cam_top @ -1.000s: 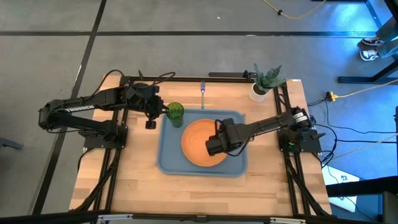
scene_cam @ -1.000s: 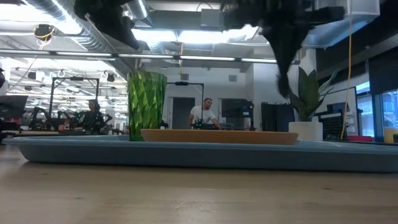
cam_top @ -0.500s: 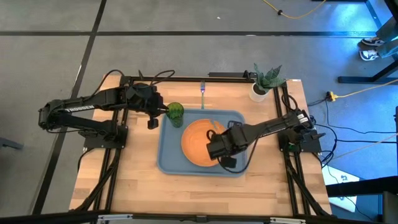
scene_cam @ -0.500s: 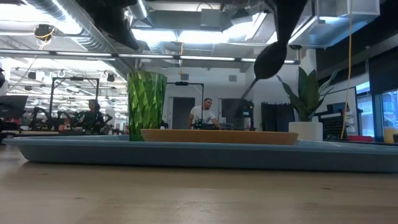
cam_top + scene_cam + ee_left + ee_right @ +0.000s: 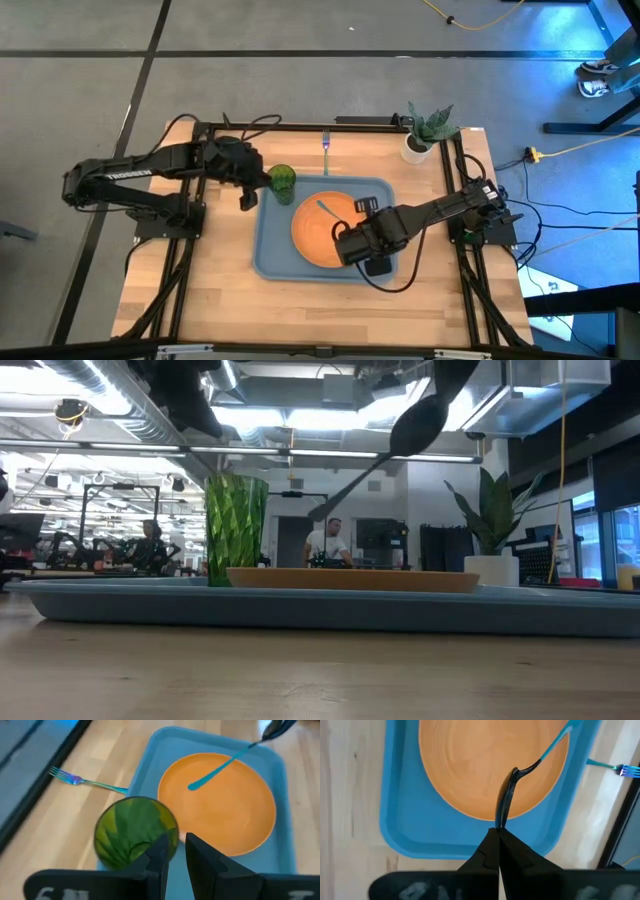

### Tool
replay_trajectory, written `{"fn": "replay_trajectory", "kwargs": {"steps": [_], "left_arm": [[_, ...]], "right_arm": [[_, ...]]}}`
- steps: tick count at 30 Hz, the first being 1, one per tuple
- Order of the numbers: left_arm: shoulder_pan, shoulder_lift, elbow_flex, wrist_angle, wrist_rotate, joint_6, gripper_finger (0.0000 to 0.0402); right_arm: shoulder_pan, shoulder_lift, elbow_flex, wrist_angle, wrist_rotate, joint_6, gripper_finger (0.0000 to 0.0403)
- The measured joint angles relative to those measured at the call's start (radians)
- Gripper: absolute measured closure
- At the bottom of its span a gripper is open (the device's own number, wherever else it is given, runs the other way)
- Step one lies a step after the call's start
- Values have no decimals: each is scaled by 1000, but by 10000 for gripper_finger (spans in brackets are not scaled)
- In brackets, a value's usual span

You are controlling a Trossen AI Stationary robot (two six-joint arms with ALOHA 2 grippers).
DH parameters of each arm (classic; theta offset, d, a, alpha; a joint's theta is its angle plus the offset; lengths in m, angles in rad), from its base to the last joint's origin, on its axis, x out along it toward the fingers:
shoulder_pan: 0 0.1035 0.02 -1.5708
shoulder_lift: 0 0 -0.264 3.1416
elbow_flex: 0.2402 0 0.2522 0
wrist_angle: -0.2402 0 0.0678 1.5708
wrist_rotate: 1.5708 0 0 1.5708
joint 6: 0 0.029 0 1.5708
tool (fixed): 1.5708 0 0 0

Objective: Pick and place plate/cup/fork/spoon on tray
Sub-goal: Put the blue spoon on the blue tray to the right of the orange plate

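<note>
Holding the spoon [image 5: 506,795] above the plate [image 5: 322,230], the right gripper [image 5: 498,831] is clamped on its bowl.
The left wrist view shows the left gripper [image 5: 173,851] with fingers slightly apart over the cup [image 5: 132,832] rim.

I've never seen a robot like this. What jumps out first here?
The right gripper, fingers shut on the spoon, dangles it by the bowl above the orange plate on the blue tray. The left gripper hovers by the green cup at the tray's far left corner.
</note>
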Motion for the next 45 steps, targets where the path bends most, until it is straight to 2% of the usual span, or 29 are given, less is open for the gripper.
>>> {"fn": "replay_trajectory", "kwargs": {"steps": [3, 7, 13, 17, 22, 26, 31, 37, 45], "left_arm": [[-30, 18, 0, 8, 35, -54, 346], [-64, 23, 0, 8, 49, -42, 346], [-123, 23, 0, 21, 49, 116, 346], [-180, 28, 0, 91, 49, 221, 347], [-231, 56, 3, 204, 37, 239, 347], [-270, 120, 0, 251, -37, 250, 347], [-322, 218, 1, 319, -121, 353, 347], [-399, 315, 0, 387, -255, 464, 347], [-467, 425, 0, 481, -463, 515, 347]], "right_arm": [[0, 0, 0, 0, 3, 0, 403], [0, 0, 0, 0, 20, 2, 403], [0, -5, 0, 6, 23, -79, 403], [0, -6, 0, 11, 33, -170, 403], [0, -7, 0, 25, 83, -228, 403], [0, -7, 0, 58, 101, -273, 403], [0, -8, 0, 82, 103, -285, 403], [1, -8, 0, 86, 112, -285, 403], [4, -8, 0, 91, 112, -286, 403]]}}
